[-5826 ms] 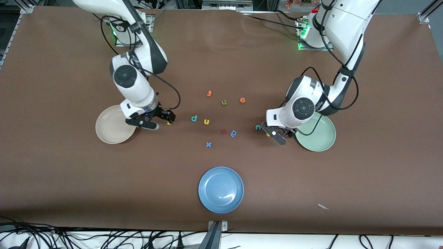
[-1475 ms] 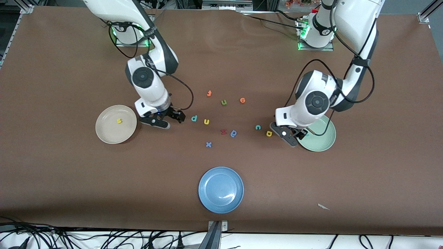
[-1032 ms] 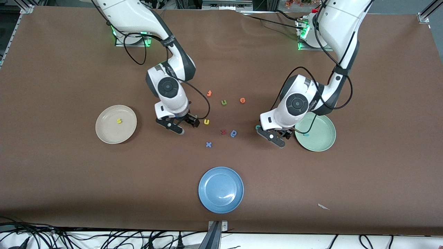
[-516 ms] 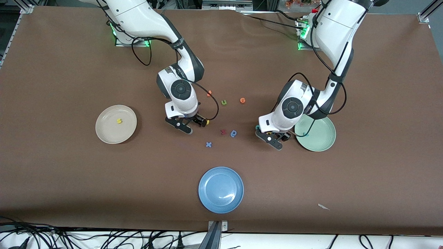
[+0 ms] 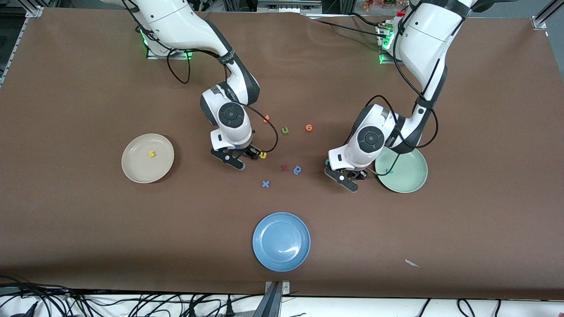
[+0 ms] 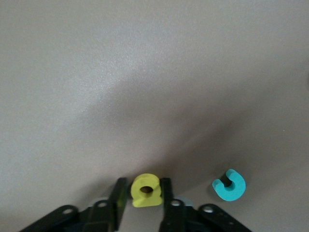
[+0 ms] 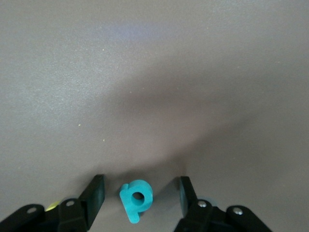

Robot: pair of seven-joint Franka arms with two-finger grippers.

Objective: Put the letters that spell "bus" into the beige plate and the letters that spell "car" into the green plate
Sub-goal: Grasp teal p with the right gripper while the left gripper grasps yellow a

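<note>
Currently both grippers down at the brown surface (image 5: 88,220); left gripper (image 6: 141,200) has its jaws pinching the yellow "a" (image 6: 146,190) flat on the surface, just beside the green plate (image 5: 416,182); teal "c" (image 6: 229,185) lies near it, untouched; teal "r" (image 5: 389,171) sits in the green plate; right gripper (image 7: 140,195) straddles the teal "b" (image 7: 136,198), jaws spread with a gap either side of the letter; yellow "u" (image 5: 263,155) just beside that gripper; yellow "s" (image 5: 152,154) in the beige plate (image 5: 136,169); blue plate (image 5: 281,241) nearest the front camera, holding nothing.
</note>
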